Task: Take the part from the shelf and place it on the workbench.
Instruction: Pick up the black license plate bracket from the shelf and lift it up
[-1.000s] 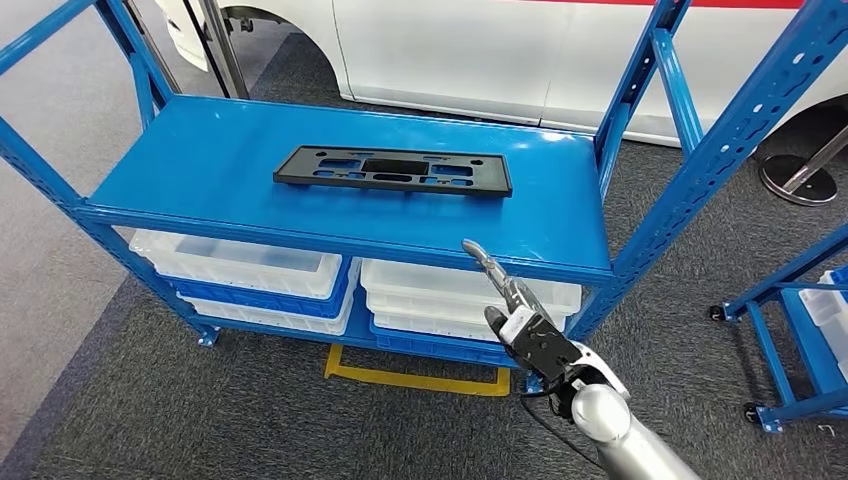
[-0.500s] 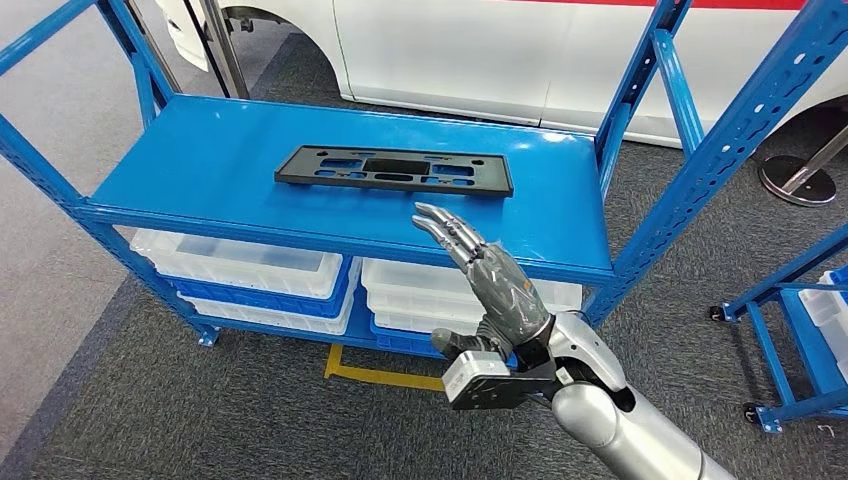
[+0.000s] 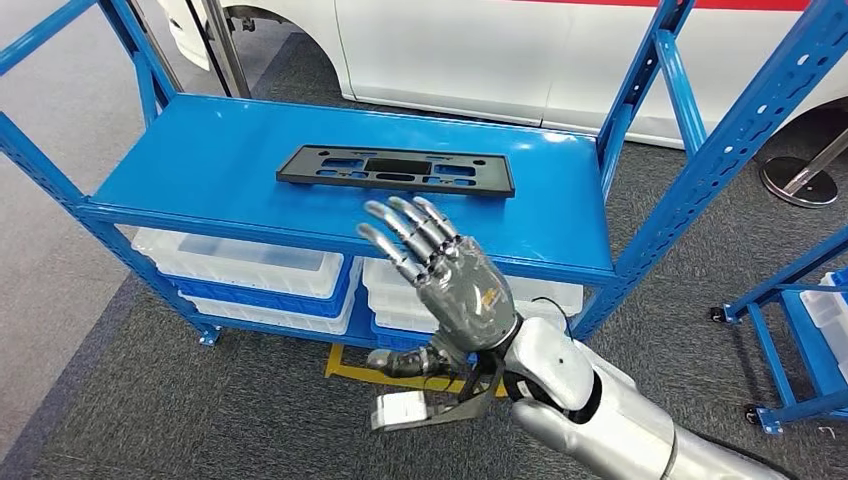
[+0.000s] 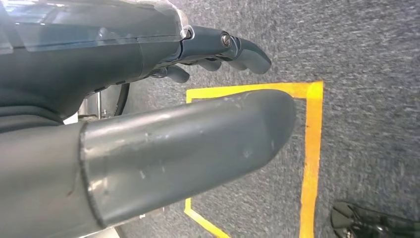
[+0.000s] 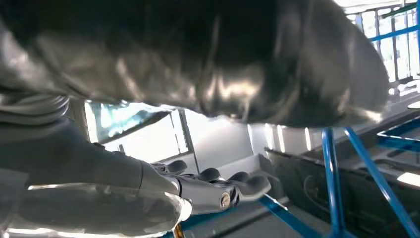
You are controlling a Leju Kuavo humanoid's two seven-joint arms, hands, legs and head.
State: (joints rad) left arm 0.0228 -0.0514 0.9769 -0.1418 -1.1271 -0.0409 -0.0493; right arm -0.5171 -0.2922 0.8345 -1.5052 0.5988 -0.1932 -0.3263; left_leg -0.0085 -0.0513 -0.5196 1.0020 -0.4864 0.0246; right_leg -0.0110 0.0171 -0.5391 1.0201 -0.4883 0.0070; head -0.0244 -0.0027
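Fingers (image 3: 405,232) spread, seemingly short of part (image 3: 395,170)

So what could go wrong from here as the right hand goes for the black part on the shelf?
1. The black part lies flat on the shelf, so the fingers of the open right hand may slide over it or push it toward the back instead of getting under an edge.
2. The part is long and thin; a grip near one end could let it tilt and slip.
3. The blue upright stands close on the right, so the lifted part might catch on it.
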